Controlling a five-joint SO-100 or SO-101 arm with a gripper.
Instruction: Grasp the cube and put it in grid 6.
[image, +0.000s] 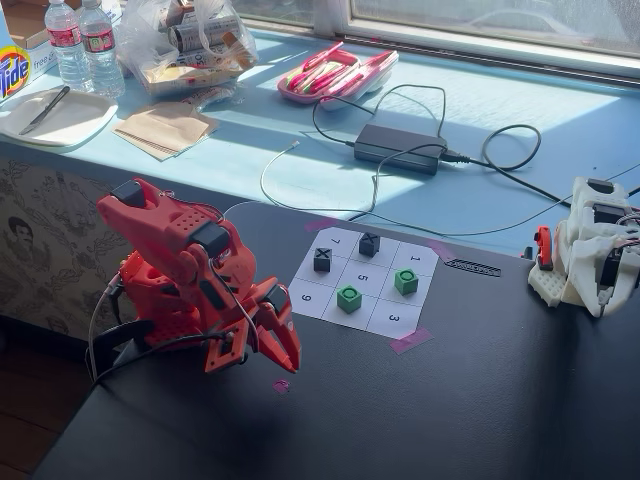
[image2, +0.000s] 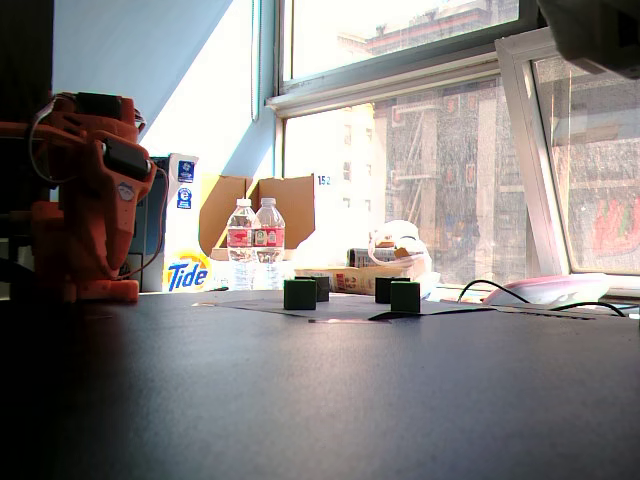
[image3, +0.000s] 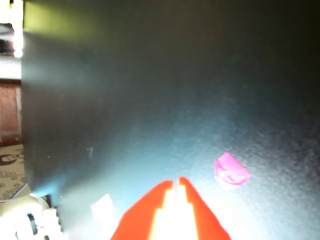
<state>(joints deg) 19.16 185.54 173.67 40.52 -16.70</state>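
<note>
Two bright-green cubes stand on the paper 3x3 sheet (image: 303, 297). One green cube (image: 349, 298) fills the cell between the 9 and the 3 and hides its print, so no digit 6 shows. The other green cube (image: 406, 281) sits in the cell between the 1 and the 3. Two dark X-marked cubes (image: 322, 259) (image: 369, 243) hold cells near the 7. My red gripper (image: 290, 364) is shut and empty, low over the black table, left of the sheet. In the wrist view the gripper (image3: 175, 181) points at bare table beside a pink tape mark (image3: 231, 170).
A white arm (image: 590, 245) rests at the table's right edge. A power brick (image: 400, 147) with cables, bottles (image: 85, 40) and clutter lie on the sill behind. The pink tape mark (image: 281, 385) is just below my gripper. In a low fixed view the cubes (image2: 300, 293) are dark silhouettes.
</note>
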